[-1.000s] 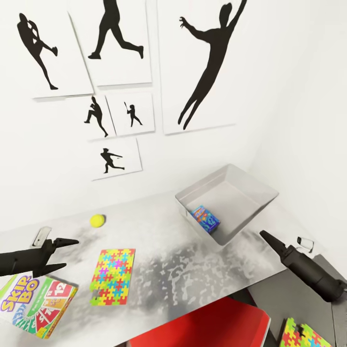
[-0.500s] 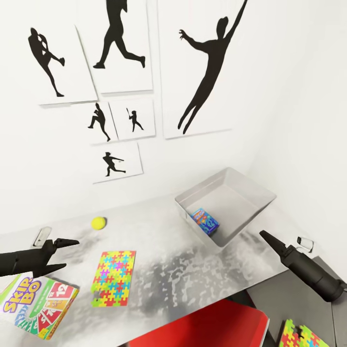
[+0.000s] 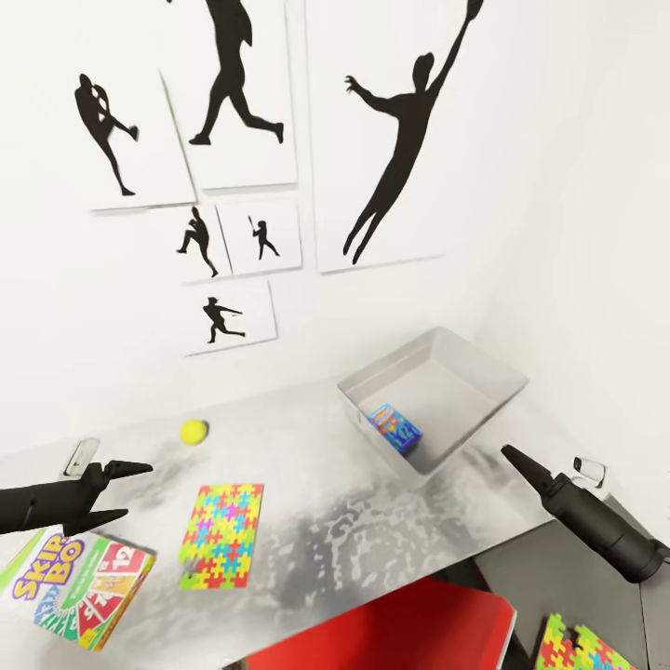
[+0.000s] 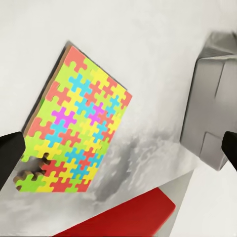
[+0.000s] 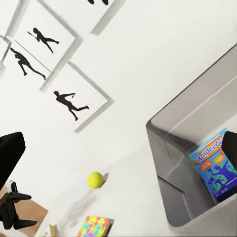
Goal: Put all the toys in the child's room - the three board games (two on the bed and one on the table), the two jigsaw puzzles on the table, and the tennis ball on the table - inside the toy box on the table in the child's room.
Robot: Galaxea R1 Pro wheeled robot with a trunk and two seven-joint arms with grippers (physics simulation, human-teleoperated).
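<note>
The left gripper [image 3: 116, 493], spread and empty, should descend squarely over the jigsaw puzzle [image 3: 221, 535] just beside it on the bench [image 3: 372, 521].

Skip-Bo game box [image 3: 79, 586] cut off by head view's left edge. 2nd jigsaw [image 3: 584, 646] cropped at bottom edge. Blue game box [image 3: 396, 428] text too small to read there.

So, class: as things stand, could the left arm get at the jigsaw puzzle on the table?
Probably yes. The left gripper hovers open beside the jigsaw puzzle, which lies flat on the table with nothing between them.
</note>
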